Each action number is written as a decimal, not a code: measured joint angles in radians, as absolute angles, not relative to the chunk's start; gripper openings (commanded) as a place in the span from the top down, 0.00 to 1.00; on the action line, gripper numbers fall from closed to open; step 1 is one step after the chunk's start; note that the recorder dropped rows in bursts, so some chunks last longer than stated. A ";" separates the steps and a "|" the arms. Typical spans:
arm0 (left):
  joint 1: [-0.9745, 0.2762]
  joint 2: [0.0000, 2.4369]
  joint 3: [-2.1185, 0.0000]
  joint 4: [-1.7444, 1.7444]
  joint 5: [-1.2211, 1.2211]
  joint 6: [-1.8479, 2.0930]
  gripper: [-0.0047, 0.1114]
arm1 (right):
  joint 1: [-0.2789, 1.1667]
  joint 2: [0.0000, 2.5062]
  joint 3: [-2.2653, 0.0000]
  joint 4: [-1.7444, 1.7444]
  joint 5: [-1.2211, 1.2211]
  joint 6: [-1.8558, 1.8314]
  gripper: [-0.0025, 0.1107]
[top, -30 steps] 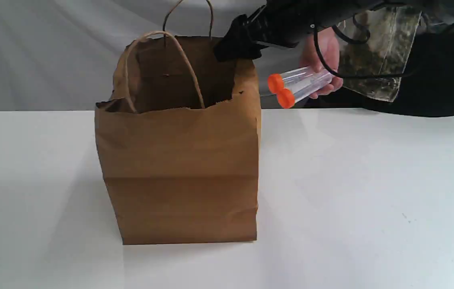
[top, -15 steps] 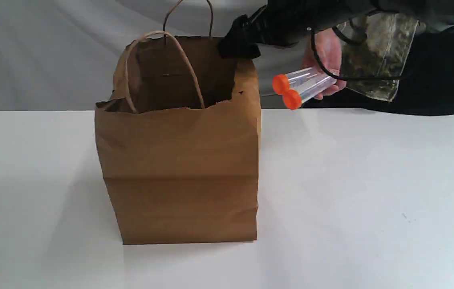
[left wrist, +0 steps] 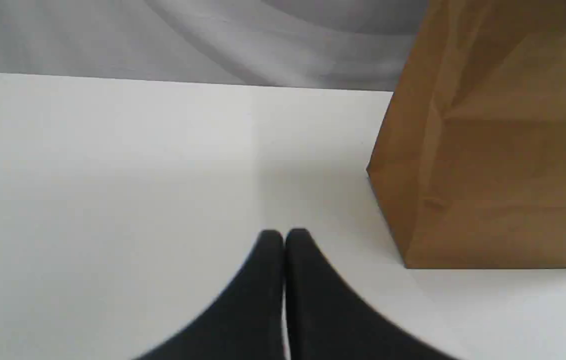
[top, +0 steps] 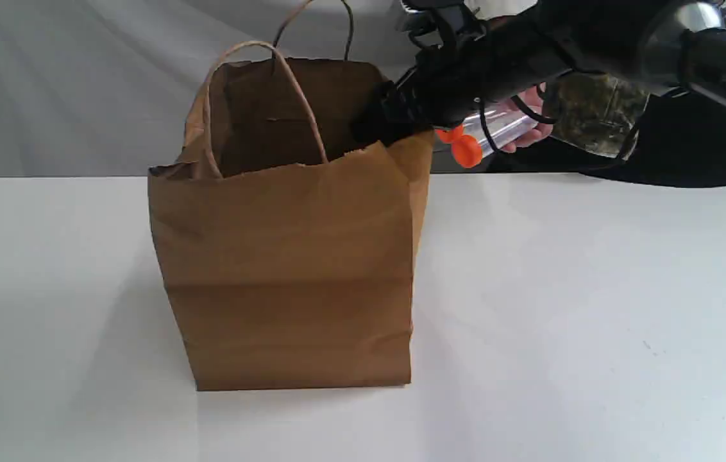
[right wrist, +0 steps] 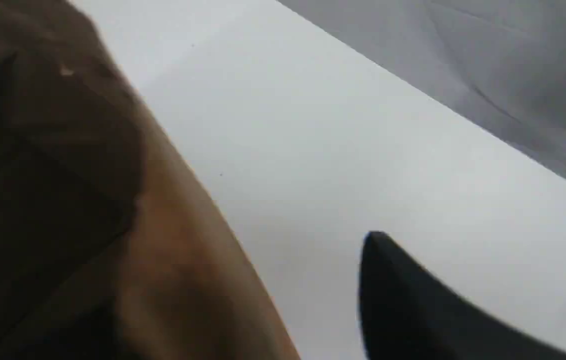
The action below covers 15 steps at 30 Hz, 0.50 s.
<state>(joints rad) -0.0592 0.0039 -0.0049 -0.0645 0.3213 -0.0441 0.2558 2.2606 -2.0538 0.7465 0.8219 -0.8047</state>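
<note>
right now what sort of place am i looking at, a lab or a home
Likely a robot test bench, not a home: plain white table, grey cloth backdrop, and the right gripper at the rim of a brown paper bag, near a hand holding orange-capped tubes.

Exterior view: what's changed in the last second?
The right gripper dropped onto the right rim of the paper bag, and that upper edge shifted rightwards. The person's hand with two orange-capped tubes stayed behind it; the bag's base has not moved.

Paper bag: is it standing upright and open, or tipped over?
Upright and open: the paper bag stands on its base on the table, mouth gaping, right end effector at its rim.
</note>
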 measured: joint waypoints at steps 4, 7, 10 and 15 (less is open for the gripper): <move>-0.059 0.004 -0.005 -0.064 0.321 -0.044 0.96 | 0.256 2.261 -2.054 0.751 0.824 -0.805 0.98; -0.059 0.004 -0.005 -0.064 0.321 -0.044 0.96 | 0.256 2.261 -2.054 0.751 0.824 -0.805 0.98; -0.059 0.004 -0.005 -0.064 0.321 -0.044 0.96 | 0.256 2.261 -2.054 0.751 0.824 -0.809 0.98; -0.059 0.004 -0.005 -0.064 0.321 -0.044 0.96 | 0.256 2.261 -2.054 0.751 0.826 -0.897 0.98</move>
<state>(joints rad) -0.0592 0.0039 -0.0049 -0.0645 0.3213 -0.0441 0.2558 2.2606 -2.0538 0.7508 0.8264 -0.8973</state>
